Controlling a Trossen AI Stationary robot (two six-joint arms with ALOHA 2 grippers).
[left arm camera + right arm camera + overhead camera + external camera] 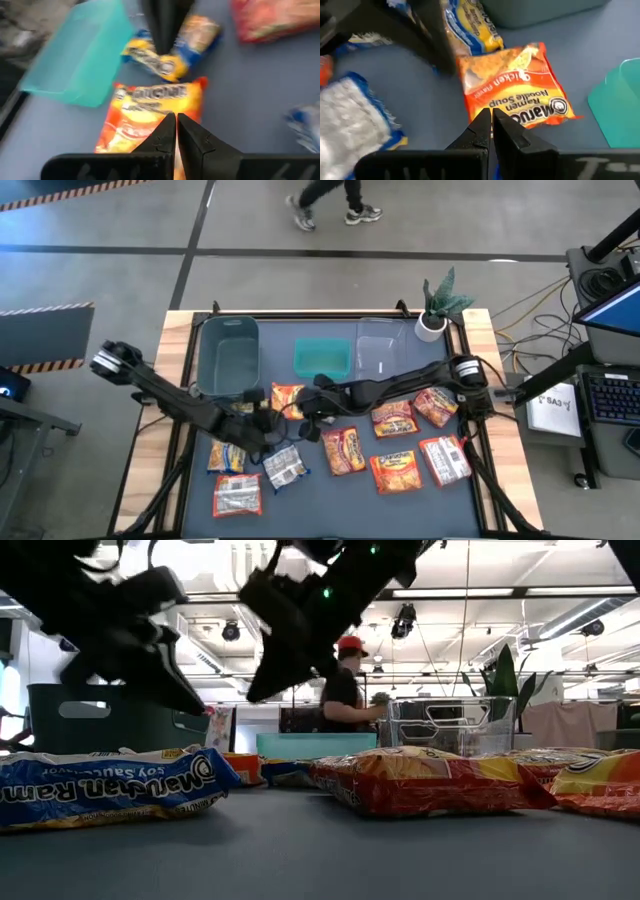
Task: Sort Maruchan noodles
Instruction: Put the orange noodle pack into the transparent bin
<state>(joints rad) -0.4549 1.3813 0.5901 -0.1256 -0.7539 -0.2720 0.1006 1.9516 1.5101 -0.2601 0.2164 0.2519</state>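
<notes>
Right now both my end effectors meet over one orange packet [287, 400] lying flat on the worktop [330, 495], just in front of the teal bin [321, 357]. My left end effector [176, 131] hangs directly above the packet's near short edge, fingers pressed together and holding nothing. My right end effector [490, 125] comes in from the opposite side, likewise shut and empty, its tips over the packet's long right edge. So the packet sits between the two, about equally close to each. Its long axis runs roughly toward the bins, tilted a little. A yellow-and-blue packet [170, 50] lies just beside it; the other packets [400, 470] are scattered farther right and nearer the front.
</notes>
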